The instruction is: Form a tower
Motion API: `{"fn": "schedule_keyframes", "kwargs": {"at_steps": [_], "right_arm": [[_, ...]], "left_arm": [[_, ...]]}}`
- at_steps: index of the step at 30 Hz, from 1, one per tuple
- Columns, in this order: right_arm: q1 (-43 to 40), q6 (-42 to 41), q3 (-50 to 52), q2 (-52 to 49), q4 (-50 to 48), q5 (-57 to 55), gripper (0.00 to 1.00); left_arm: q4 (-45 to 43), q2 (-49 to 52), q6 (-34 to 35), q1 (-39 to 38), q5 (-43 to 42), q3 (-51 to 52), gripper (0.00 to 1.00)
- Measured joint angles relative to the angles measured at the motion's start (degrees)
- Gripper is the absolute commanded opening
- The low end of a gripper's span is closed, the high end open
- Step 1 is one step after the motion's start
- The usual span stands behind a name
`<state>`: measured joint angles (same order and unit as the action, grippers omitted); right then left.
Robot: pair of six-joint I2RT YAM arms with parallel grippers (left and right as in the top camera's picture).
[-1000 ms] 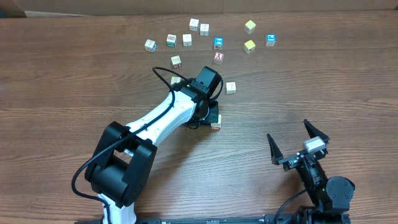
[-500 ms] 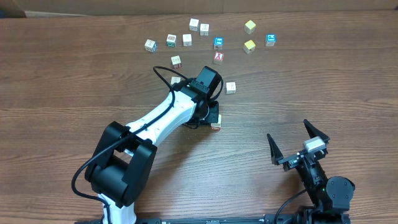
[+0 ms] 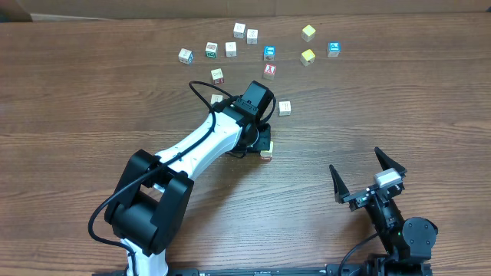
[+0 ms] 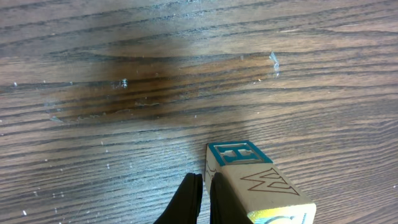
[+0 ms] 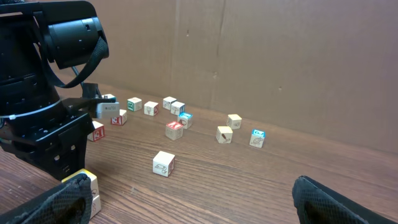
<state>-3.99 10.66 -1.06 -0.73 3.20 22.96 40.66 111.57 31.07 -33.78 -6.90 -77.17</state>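
The table [image 3: 77, 92] carries the left arm [image 3: 207, 142], reaching to its middle. The right gripper [image 3: 354, 159] gapes wide by the near edge. The left gripper [image 4: 200, 182], jaws pressed together on nothing, stands just beside the tower [image 4: 249, 180]. Loose cubes [image 3: 240, 30] dot the far edge.

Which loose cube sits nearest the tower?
The pale wooden cube standing alone, between the short tower of wooden cubes and the scattered group at the back; every other loose cube lies farther off.
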Motion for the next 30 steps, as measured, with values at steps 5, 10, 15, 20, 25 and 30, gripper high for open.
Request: {"fn": "schedule_keyframes", "kwargs": {"at_steps": [5,10,15,20,25,30], "right_arm": [[0.00,0.00,0.00,0.00,0.00,0.00,1.00],[0.02,0.02,0.00,0.00,0.00,0.00,1.00],[0.02,0.02,0.00,0.00,0.02,0.00,1.00],[0.00,0.02,0.00,0.00,0.02,0.00,1.00],[0.00,0.02,0.00,0.00,-0.02,0.00,1.00],[0.00,0.02,0.00,0.00,0.00,0.00,1.00]], "left_arm": [[0.00,0.00,0.00,0.00,-0.07,0.00,0.04],[-0.02,0.00,0.00,0.00,-0.68,0.00,0.04],[0.04,0.00,0.00,0.00,-1.05,0.00,0.04],[1.70,0.00,0.00,0.00,-1.07,0.00,0.04],[2.62,0.00,0.00,0.00,-0.94,0.00,0.04],[3.41,0.00,0.00,0.79,2.86,-0.02,0.04]]}}
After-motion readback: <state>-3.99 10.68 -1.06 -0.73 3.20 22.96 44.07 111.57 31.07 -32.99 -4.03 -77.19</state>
